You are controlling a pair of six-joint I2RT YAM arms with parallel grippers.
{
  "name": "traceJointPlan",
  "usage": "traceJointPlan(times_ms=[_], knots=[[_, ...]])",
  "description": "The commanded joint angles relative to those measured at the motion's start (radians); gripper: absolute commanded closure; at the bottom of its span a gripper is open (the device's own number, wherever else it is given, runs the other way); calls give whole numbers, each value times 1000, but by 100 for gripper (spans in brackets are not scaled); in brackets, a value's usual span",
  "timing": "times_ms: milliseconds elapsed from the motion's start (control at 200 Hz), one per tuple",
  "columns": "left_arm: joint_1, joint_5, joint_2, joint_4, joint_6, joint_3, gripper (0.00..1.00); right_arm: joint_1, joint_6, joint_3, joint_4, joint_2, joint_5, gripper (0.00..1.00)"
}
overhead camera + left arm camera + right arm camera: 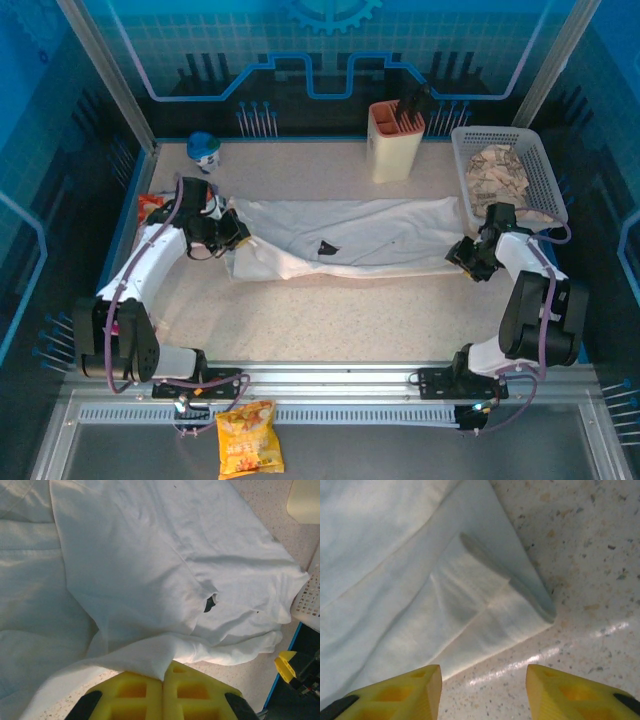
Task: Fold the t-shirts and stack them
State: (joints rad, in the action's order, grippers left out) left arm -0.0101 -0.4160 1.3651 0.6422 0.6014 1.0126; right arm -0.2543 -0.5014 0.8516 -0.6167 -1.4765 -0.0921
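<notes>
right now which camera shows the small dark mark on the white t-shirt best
Left wrist: the dark mark sits close and large, tucked at a fold of the t-shirt. Top external shows it as a small dark fleck mid-shirt. Right wrist looks at a hemmed corner of fabric on the table.

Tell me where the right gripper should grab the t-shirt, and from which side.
Take the t-shirt at its layered corner, which lies flat and juts onto the bare table. It is probably best approached from that open table side, with the open right gripper straddling the edge. The left gripper is shut on the opposite end.
</notes>
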Motion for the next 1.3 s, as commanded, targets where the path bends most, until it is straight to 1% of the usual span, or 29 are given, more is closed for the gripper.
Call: traceJointPlan(times_ms=[0,135,145,205,455,585,835,976,1296], knots=[[9,-11,-42,-12,-3,-25,100,11,-11,22,39,-43,54,53],[8,-12,-58,-16,3,-37,100,12,-22,22,78,-80,54,59],[9,-13,-58,-16,3,-37,100,12,-22,49,78,-85,53,59],[9,-16,-59,-16,2,-35,100,17,-24,64,79,-100,53,61],[8,-14,-82,-9,4,-39,100,43,-42,80,103,-101,74,65],[9,-14,-86,-8,3,-44,100,47,-44,93,88,-125,82,65],[9,-21,-86,-19,8,-51,100,49,-32,69,69,-114,118,65],[8,-27,-84,-23,9,-49,100,48,-29,85,74,-154,104,66],[8,-28,-92,-29,14,-60,100,55,-31,110,78,-179,107,66]])
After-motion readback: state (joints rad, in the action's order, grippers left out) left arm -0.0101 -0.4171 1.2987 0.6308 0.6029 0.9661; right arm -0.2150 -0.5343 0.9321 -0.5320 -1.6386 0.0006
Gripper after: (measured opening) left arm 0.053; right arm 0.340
